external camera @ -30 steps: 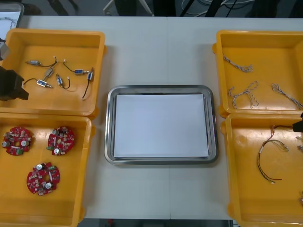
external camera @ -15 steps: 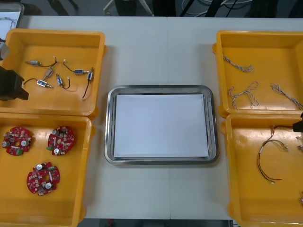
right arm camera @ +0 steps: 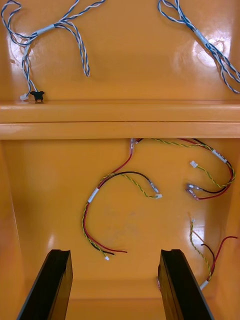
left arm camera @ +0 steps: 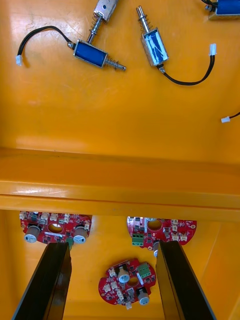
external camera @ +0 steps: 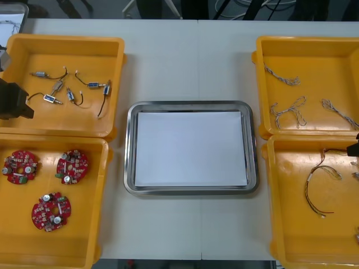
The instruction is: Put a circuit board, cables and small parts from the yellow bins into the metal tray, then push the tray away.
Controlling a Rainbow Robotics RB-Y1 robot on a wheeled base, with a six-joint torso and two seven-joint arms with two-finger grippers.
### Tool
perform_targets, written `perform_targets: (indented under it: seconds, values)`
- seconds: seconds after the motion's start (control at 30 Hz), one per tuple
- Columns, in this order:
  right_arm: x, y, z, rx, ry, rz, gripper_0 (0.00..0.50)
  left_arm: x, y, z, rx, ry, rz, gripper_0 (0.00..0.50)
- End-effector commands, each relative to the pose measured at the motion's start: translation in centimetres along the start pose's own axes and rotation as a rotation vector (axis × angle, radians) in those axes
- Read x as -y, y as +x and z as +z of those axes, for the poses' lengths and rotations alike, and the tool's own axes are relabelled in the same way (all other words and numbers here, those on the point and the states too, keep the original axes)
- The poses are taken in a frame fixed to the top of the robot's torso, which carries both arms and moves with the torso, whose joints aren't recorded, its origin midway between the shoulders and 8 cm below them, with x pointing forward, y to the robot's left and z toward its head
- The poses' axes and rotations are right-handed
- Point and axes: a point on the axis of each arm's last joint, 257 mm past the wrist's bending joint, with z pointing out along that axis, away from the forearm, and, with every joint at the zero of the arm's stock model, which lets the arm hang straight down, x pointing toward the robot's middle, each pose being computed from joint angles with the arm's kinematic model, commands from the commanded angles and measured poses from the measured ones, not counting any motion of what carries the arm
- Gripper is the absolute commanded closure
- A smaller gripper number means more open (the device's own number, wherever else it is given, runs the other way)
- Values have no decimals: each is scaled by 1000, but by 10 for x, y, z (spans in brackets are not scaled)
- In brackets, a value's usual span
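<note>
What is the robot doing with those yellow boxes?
It is getting ready to pick things up. The left gripper hangs open above the left yellow bins, near the round red circuit boards. The right gripper hangs open above the right yellow bins, near the red and yellow cables. Nothing is in the metal tray yet.

The tray (external camera: 130, 148) sits mid-counter (external camera: 185, 56), with two bins at each side, one behind the other. On the left, the far left bin (external camera: 84, 53) holds the small parts (external camera: 96, 86), and the near left bin (external camera: 90, 224) holds three circuit boards (external camera: 72, 166), two side by side behind the third. On the right, the far right bin (external camera: 314, 56) holds three twisted cables (external camera: 290, 107), and the near right bin (external camera: 291, 224) holds other cables (external camera: 306, 190).
</note>
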Motion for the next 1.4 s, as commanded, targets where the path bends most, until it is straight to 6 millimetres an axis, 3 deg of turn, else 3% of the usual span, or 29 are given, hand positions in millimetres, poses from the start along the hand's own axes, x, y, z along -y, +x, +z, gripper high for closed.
perform_targets:
  seconds: [0.03,1.4]
  values:
    - [-5,4,-1,4,-2,-50,0,-2,-1,-6,25,0,73,0]
    - [-5,4,-1,4,-2,-50,0,-2,-1,-6,25,0,73,0]
